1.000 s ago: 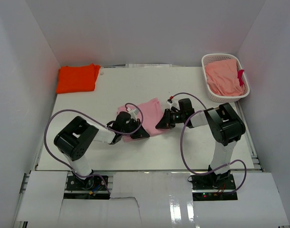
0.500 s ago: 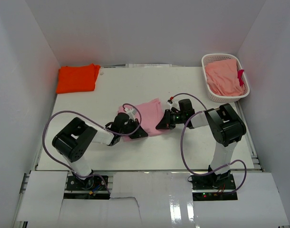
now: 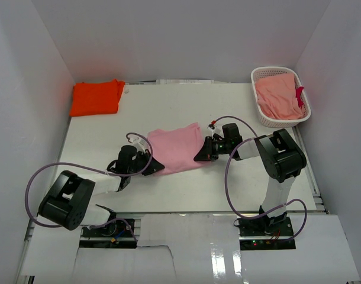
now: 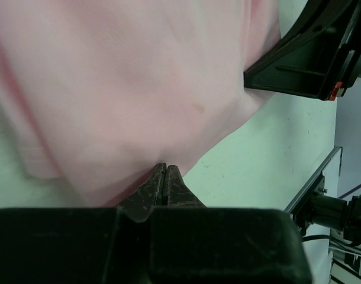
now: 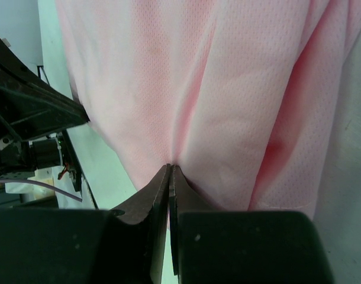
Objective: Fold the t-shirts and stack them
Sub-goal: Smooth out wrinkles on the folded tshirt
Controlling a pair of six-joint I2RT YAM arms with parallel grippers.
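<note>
Arms bolted at the near edge of the white tabletop [image 3: 239, 180] reach inward, and you have both of them resting on the same garment. Your left end effector [image 3: 159, 170] lies low at the near-left edge of the pink t-shirt [image 3: 176, 151], its jaws together with no fabric between them. In the left wrist view the black fingertips [image 4: 157, 180] meet right where the cloth bunches. Your right end effector [image 3: 198, 157] is shut too and presses on the shirt's right edge. In the right wrist view creases fan out from the point where its fingertips [image 5: 160, 189] press on the mesh fabric.

The pink t-shirt lies in the middle of the tabletop, spread between the two end effectors. Its long side is slightly tilted, the right end farther from you than the left.

Farther back, the orange t-shirt [image 3: 97, 97] sits folded in the far left corner, well apart from the pink one. In the far right corner stands a white lattice basket [image 3: 274, 122] holding a crumpled salmon cloth [image 3: 278, 97].
</note>
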